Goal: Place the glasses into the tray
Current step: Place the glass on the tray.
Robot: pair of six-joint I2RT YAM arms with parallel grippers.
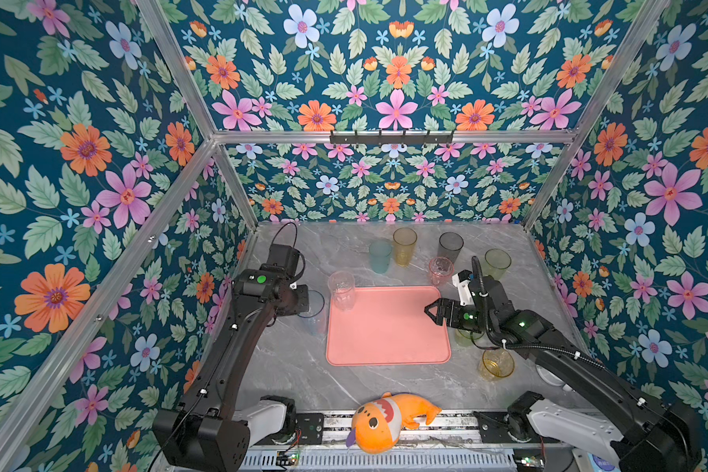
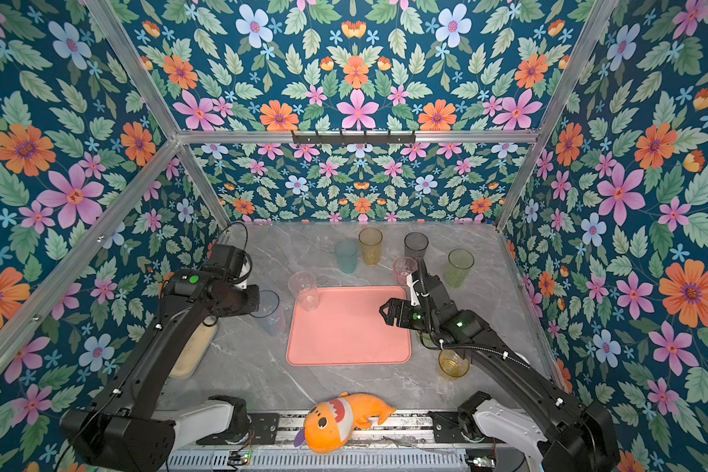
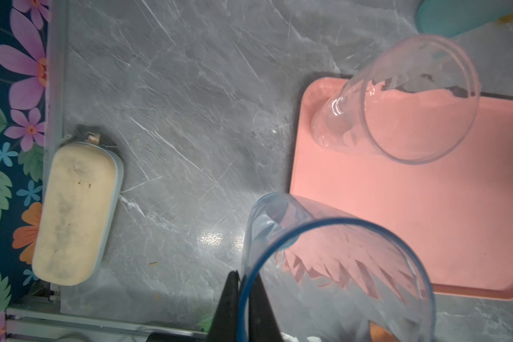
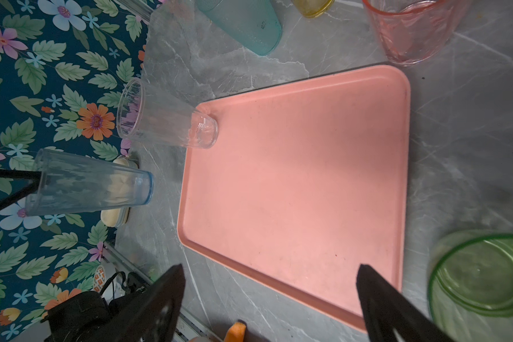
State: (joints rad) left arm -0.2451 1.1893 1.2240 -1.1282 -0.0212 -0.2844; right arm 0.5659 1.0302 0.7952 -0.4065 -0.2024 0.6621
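Meanwhile, the left gripper (image 3: 245, 277) is clamped on the rim of the blue-grey tumbler (image 4: 95, 186), holding it roughly upright just beside the left edge of the salmon-pink tray (image 1: 389, 339); whether its base touches the marble tabletop (image 1: 287, 367) cannot be told; the right gripper (image 1: 432, 314) hangs over the tray's right edge, jaws wide and empty; a clear tumbler (image 1: 341, 288) stands in the tray's far-left corner; beyond the far edge stand the teal tumbler (image 1: 380, 255), amber tumbler (image 1: 404, 245), smoke-grey tumbler (image 1: 450, 245) and pink tumbler (image 1: 441, 270), with a tall green tumbler (image 1: 497, 263) to their right; a short green tumbler (image 4: 483, 275) sits beneath the right arm, right of the tray, with a short yellow tumbler (image 1: 496, 363) nearer; a beige dish (image 2: 191, 347) lies at the left; an orange plush toy (image 1: 385, 421) rests on the near rail.
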